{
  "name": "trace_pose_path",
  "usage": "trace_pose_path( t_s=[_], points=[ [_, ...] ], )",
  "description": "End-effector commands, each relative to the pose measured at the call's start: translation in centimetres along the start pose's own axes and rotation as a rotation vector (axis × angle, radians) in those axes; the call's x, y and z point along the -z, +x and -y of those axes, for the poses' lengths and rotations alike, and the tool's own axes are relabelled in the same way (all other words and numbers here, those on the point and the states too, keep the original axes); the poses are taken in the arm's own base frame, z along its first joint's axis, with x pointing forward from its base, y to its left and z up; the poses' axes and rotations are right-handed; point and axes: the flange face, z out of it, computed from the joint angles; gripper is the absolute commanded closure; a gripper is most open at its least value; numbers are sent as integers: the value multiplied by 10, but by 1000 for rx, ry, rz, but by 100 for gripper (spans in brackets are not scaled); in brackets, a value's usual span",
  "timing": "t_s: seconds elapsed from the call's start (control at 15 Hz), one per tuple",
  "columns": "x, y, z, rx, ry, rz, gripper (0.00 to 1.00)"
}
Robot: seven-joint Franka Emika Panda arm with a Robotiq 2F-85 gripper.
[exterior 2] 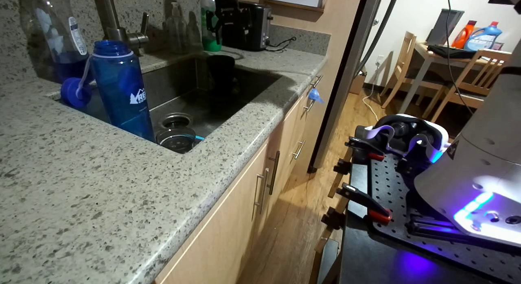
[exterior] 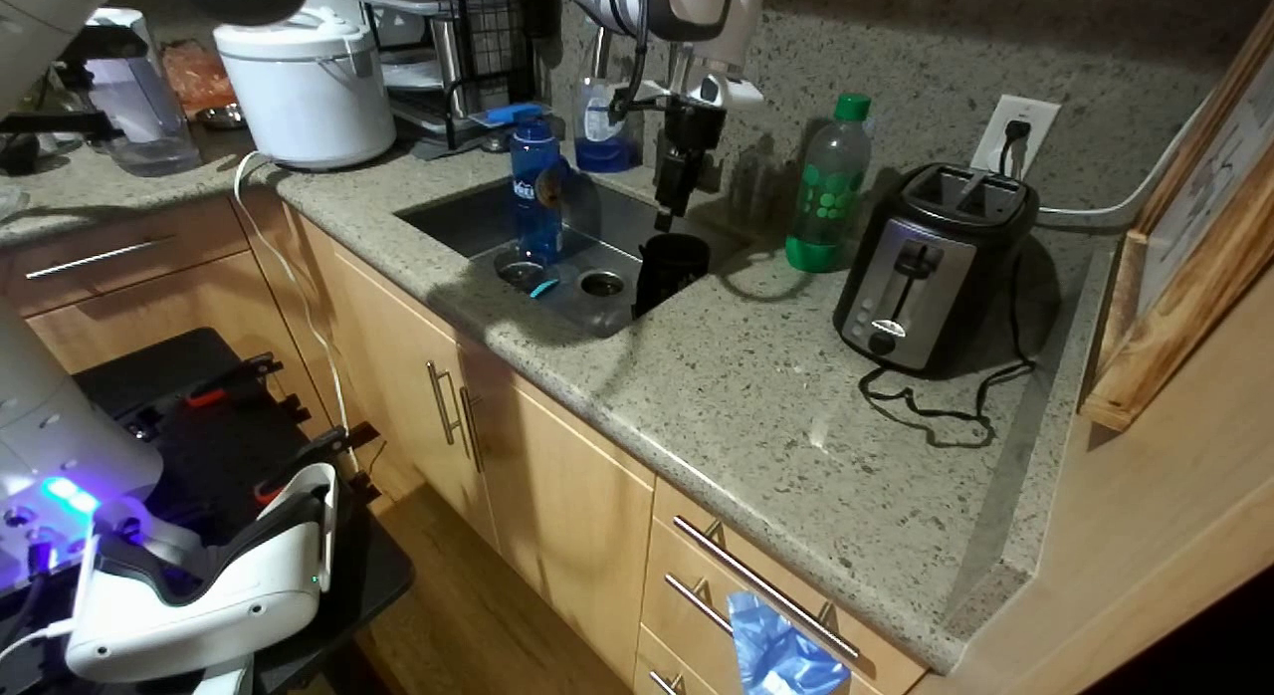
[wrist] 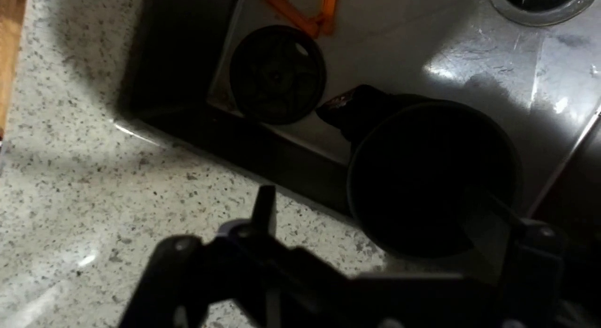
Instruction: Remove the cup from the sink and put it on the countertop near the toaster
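Observation:
The black cup stands in the sink at the toaster end. It also shows in an exterior view and in the wrist view, its dark opening facing the camera and its handle toward the black disc. My gripper is open and empty just above the cup. In the wrist view the gripper has one finger over the countertop and the other overlapping the cup's right side; contact cannot be told. The silver-and-black toaster stands on the countertop right of the sink.
A blue bottle stands in the sink. A green-capped bottle stands between sink and toaster. The chrome faucet rises behind the sink. A black disc and an orange item lie in the basin. The toaster's cord lies on the countertop.

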Motion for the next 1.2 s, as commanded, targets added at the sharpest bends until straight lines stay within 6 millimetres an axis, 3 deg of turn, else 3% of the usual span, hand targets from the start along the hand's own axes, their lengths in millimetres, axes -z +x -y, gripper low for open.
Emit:
trace_pose_path(
  t_s=[0.0,0.33,1.13],
  points=[
    [-18,-1,15,-8,-1,-46,0],
    [-36,0,23,-9,-4,-62,0],
    [-54,17,12,-51,-21,-85,0]
  ],
)
